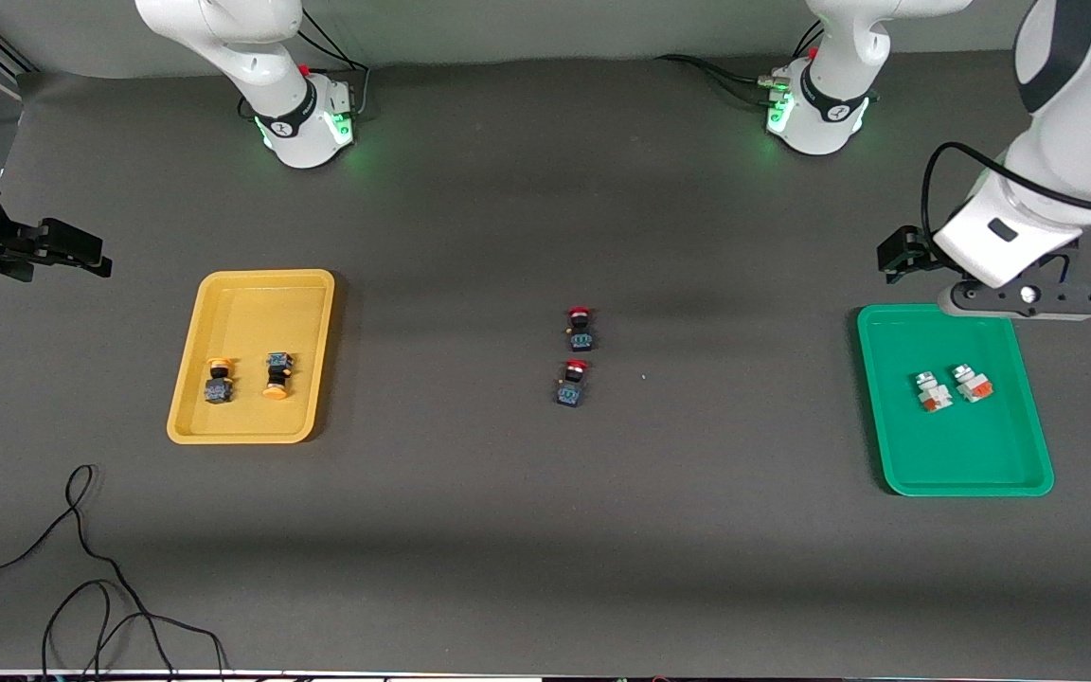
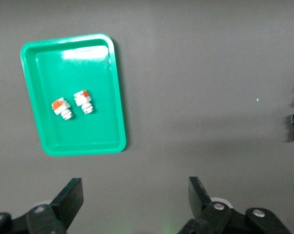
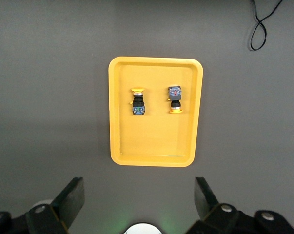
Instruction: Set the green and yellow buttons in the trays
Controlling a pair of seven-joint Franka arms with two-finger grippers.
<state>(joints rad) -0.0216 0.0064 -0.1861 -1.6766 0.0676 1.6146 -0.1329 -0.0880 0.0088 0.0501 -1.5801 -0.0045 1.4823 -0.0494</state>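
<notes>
The yellow tray (image 1: 242, 434) lies toward the right arm's end and holds two black-bodied buttons with orange-yellow caps (image 1: 218, 379) (image 1: 277, 376). The right wrist view shows the tray (image 3: 151, 160) and both buttons (image 3: 138, 101) (image 3: 174, 100). The green tray (image 1: 967, 485) lies toward the left arm's end and holds two white-grey switches with orange faces (image 1: 934, 391) (image 1: 973, 383), also in the left wrist view (image 2: 62, 107) (image 2: 83, 101). My left gripper (image 2: 135, 187) is open and empty, high over the green tray's farther edge (image 1: 1021, 301). My right gripper (image 3: 139, 187) is open and empty, high beside the yellow tray.
Two black-bodied buttons with red caps (image 1: 581, 329) (image 1: 571, 383) lie on the dark mat at the table's middle, one nearer the front camera than the other. A loose black cable (image 1: 81, 568) lies at the near corner at the right arm's end.
</notes>
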